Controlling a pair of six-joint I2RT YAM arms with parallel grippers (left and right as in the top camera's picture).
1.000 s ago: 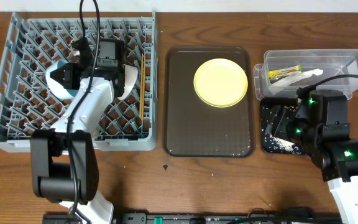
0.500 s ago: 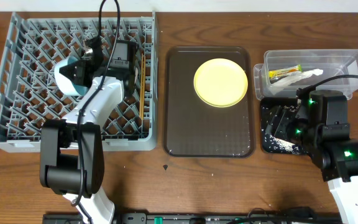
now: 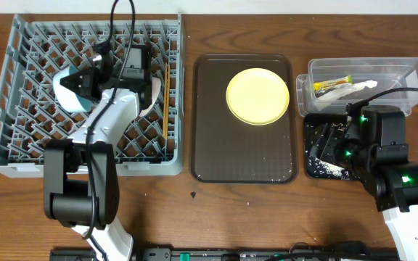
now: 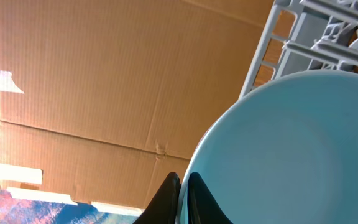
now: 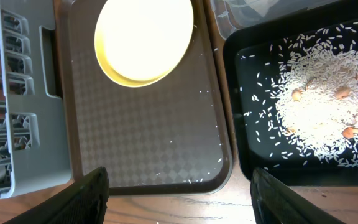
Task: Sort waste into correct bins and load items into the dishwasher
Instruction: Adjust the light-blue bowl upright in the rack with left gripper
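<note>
My left gripper (image 3: 87,80) is shut on the rim of the light blue bowl (image 3: 70,93) and holds it tilted over the grey dish rack (image 3: 20,138); in the left wrist view (image 4: 183,200) the bowl (image 4: 291,149) fills the right side. A white bowl (image 3: 149,94) and wooden chopsticks (image 3: 166,98) sit in the rack. The yellow plate (image 3: 257,96) lies on the brown serving tray (image 3: 242,156). My right gripper (image 5: 178,196) is open and empty above the black tray (image 5: 247,124) of rice scraps (image 5: 319,115).
The clear tub (image 3: 401,71) at the back right holds the green-and-yellow wrapper (image 3: 332,85) and the white wrapper (image 3: 358,87). A few rice grains lie on the brown tray (image 5: 148,149). A cardboard wall (image 4: 104,81) stands to the left of the rack.
My left gripper has swung the light blue bowl back and forth over the rack and now holds it further left than half a second ago. The right arm has not moved.
</note>
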